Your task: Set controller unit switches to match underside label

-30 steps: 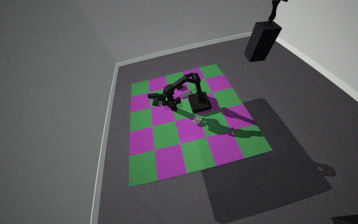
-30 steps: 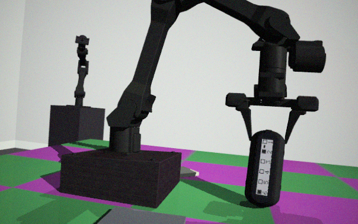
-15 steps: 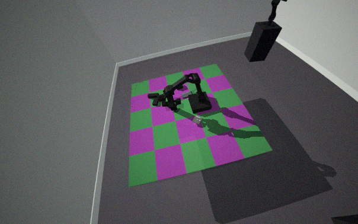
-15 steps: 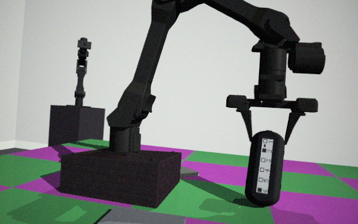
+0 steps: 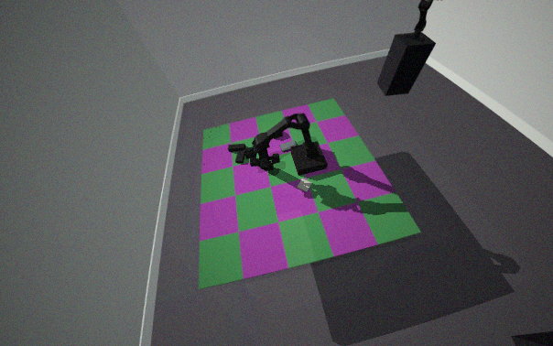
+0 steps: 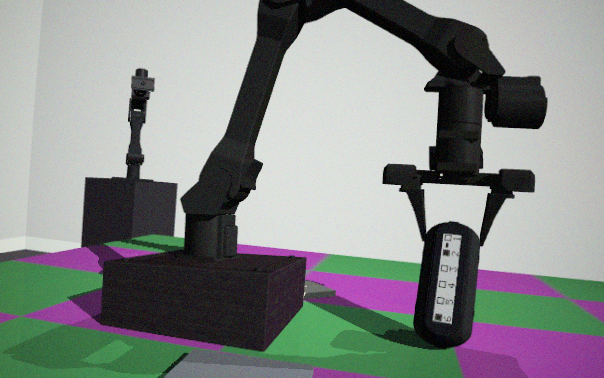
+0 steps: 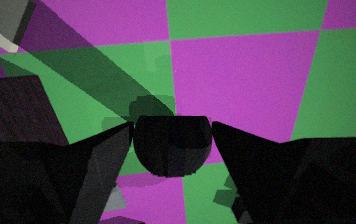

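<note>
The dark grey controller unit stands on end, slightly tilted, its lower end at the checkered mat. Its underside label faces the exterior view: squares 2 and 6 are filled, and squares 1, 3, 4 and 5 are empty. The switches are hidden. My gripper points straight down, and its two fingers clamp the unit's upper end from both sides. In the wrist view the rounded end fills the gap between the fingers.
The arm's dark base block stands left of the unit. A flat grey plate lies in front of it. A small grey part lies behind it. A small light part lies on the mat. A second robot arm on a dark box stands far back.
</note>
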Available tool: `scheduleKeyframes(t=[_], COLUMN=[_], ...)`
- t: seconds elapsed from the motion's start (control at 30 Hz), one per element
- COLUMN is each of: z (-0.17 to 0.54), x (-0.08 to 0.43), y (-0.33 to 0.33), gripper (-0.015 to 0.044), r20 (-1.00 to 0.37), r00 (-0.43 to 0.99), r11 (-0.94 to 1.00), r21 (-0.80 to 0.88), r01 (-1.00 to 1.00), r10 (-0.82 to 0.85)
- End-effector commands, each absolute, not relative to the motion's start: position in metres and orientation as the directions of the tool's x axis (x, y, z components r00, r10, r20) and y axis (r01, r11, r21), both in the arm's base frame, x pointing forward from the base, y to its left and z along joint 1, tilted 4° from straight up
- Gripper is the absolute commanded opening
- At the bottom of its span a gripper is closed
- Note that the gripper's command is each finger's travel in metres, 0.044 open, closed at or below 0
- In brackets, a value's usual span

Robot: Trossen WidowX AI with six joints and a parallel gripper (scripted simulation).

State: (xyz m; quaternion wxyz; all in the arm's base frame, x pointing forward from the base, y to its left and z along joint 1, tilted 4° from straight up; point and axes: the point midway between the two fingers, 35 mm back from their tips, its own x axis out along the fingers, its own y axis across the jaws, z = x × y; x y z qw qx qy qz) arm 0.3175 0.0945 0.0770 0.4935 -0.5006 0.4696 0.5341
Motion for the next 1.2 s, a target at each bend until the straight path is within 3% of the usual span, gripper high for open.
scheduleKeyframes(t=[0.0,1.17], z=[0.071,0.058], x=[0.316,0.314], y=[0.098,0.123], gripper=[0.0338,0.0338], r20=[-0.998,-0.998], r00=[-0.026,-0.027], r11=[-0.067,-0.067], r21=[0.023,0.023], r01=[-0.997,-0.997], r10=[0.057,0.059])
